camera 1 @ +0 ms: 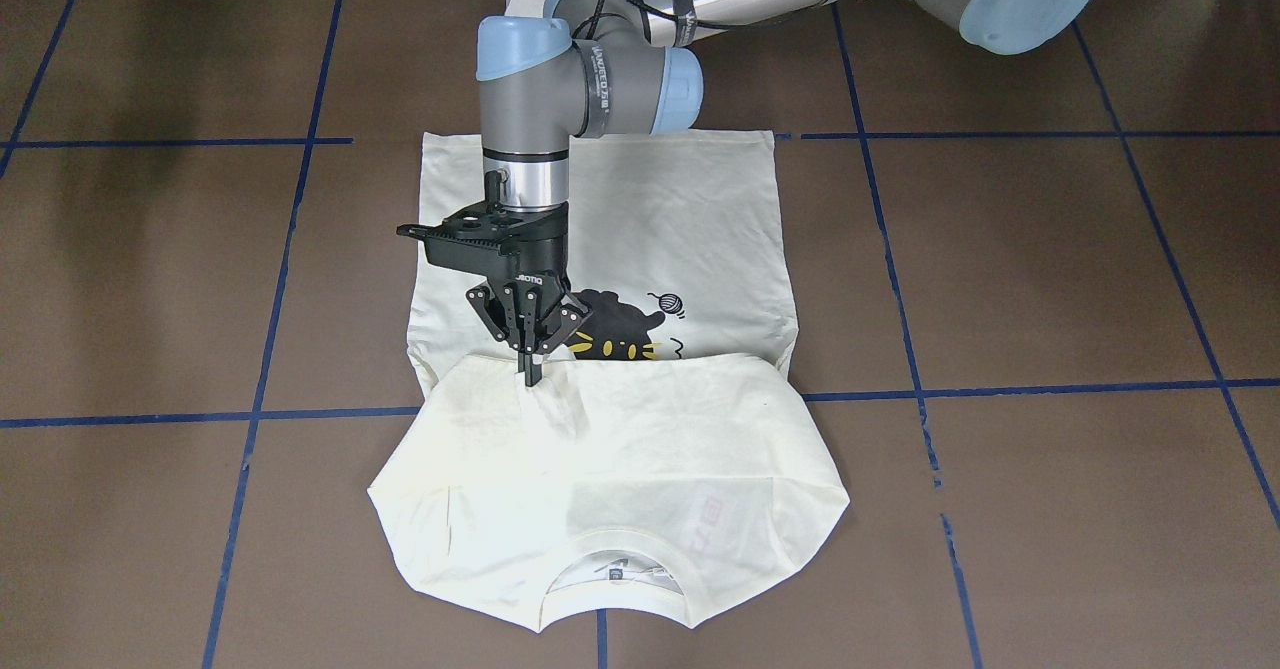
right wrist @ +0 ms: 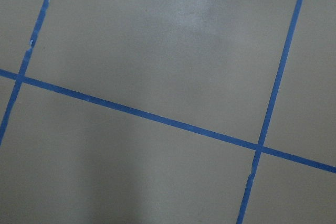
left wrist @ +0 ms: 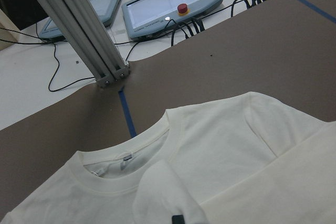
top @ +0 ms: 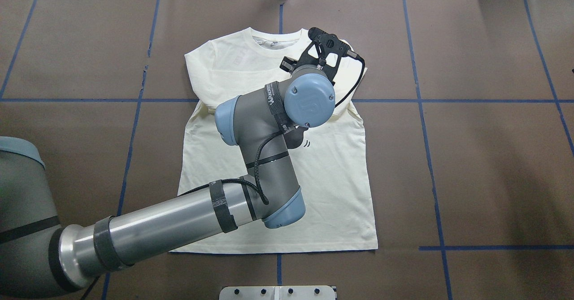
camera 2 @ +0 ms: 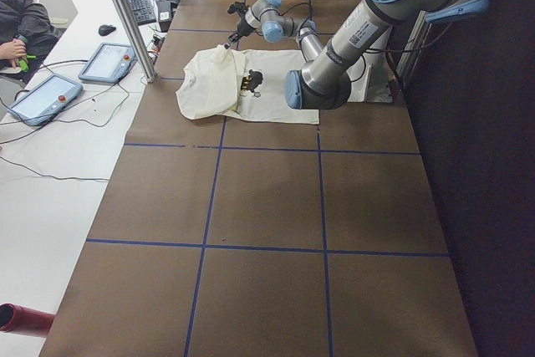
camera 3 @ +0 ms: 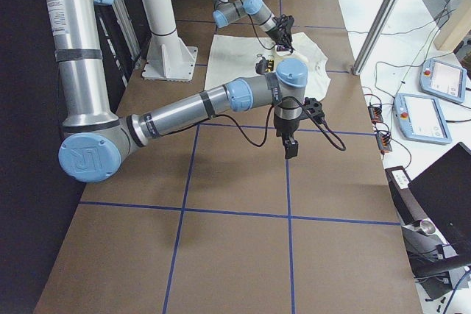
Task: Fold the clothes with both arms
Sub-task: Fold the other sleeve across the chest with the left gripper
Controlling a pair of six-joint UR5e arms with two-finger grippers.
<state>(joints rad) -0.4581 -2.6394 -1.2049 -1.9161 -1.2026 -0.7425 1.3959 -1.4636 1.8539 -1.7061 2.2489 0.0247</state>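
The cream-white shirt lies flat on the brown table, collar toward the operators' side. A plain cream layer covers the collar end, and its edge crosses the black cat print. My left gripper points down and is shut on that edge, pinching a small ridge of fabric. The left wrist view shows one fingertip in the cloth near the collar. In the overhead view the shirt lies under my left arm. My right gripper hangs over bare table away from the shirt; it is open.
An aluminium post stands at the table's far edge beyond the collar, with teach pendants and cables behind it. The white pedestal stands beside the shirt's hem. Blue tape lines cross the table. A person sits by the desk.
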